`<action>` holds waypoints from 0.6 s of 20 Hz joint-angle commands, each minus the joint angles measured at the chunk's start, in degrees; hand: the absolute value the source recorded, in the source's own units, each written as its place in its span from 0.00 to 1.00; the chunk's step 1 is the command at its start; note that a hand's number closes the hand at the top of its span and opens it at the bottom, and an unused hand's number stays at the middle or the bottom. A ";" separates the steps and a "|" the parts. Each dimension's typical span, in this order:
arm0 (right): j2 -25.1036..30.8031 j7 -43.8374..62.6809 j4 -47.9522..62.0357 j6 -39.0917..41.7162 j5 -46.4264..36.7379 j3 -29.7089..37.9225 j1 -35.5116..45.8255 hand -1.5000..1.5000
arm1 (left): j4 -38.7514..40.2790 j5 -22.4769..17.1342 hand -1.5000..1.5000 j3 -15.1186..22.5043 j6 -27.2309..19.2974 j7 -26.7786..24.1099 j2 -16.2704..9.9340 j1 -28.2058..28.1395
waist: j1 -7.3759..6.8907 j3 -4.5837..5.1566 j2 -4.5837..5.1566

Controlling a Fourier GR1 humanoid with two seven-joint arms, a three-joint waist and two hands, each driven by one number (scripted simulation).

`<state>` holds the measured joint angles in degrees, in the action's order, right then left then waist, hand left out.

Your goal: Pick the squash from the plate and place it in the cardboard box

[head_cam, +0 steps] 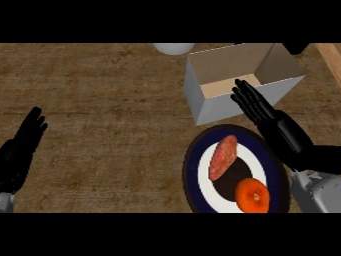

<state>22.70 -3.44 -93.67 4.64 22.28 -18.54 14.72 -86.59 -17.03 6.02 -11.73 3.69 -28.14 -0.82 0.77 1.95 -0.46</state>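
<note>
Hovering my open right hand [256,102] between plate [195,170] and cardboard box [236,82] | squash [223,157] lying ungrasped on plate beside an orange fruit [251,195] | left hand [18,150] resting open | next: lowering, curling around squash.

We have two black hands, each with slim, segmented fingers and a thumb. Our right hand [258,106] runs back into a black, glossy wrist section that widens towards a light grey forearm casing with a rounded, smooth shell. Our left hand [16,150] is the same matte black, and below it only a small piece of grey casing shows, so its forearm probably matches the right one.
</note>
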 commanded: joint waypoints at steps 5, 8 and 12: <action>2.35 4.16 -1.14 -14.84 -11.03 -0.38 -16.06 0.00 | -3.61 4.71 0.50 5.92 3.92 -3.53 0.36 6.14 | 4.98 -1.87 -0.22; 14.21 1.95 0.98 -15.77 -25.98 0.06 -12.33 0.00 | -3.72 4.21 0.50 6.78 4.72 -3.03 0.48 4.74 | 7.20 -0.37 -1.42; 17.32 -0.13 0.31 -26.17 -40.80 -2.85 -20.05 0.00 | -4.47 5.06 0.50 9.33 5.09 -3.02 2.15 5.54 | 7.20 -1.44 -1.04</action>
<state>33.64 -2.36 -93.56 -15.27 -4.66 -19.27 -0.70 -90.41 -12.59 13.41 -7.58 0.82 -26.70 4.17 7.42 0.46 -1.53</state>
